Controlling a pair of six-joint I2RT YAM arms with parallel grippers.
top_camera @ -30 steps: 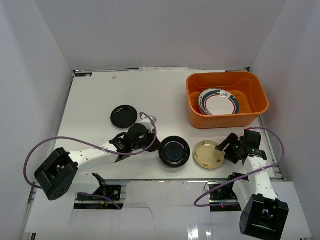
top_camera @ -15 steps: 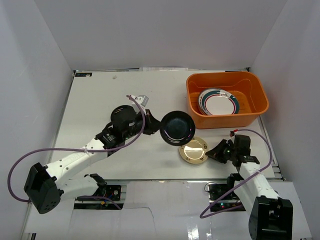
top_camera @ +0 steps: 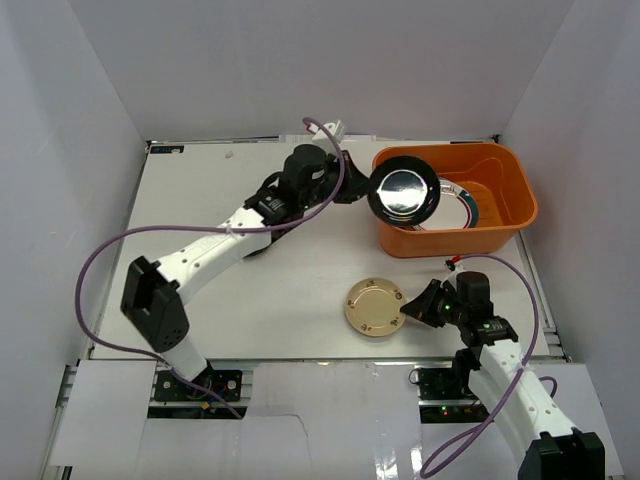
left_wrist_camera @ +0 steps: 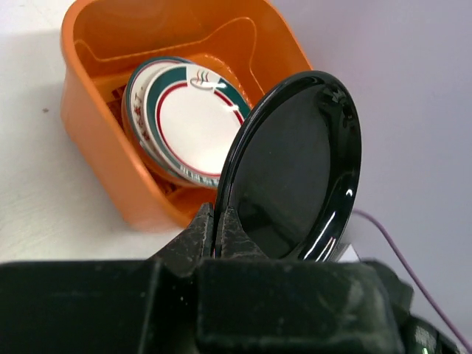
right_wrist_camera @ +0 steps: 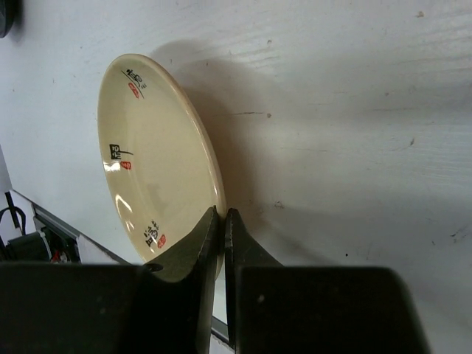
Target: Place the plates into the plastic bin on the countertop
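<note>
Near front edge of the table (top_camera: 200, 200): right jaws closed on the rim of the tan plate (right_wrist_camera: 158, 158), which sits tilted; contact with the table cannot be confirmed. Far right corner: orange bin (top_camera: 500, 225) stands on the table. Left jaws closed on the rim of a glossy black plate (left_wrist_camera: 295, 169), held on edge above the bin's left end. Inside the bin, a stack of plates leans at the left, topped by the white plate with green-red rim (left_wrist_camera: 193, 122).

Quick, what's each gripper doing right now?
Left gripper: shut on the black plate, pinching its rim.
Right gripper: shut on the gold-tan plate, pinching its rim.
</note>
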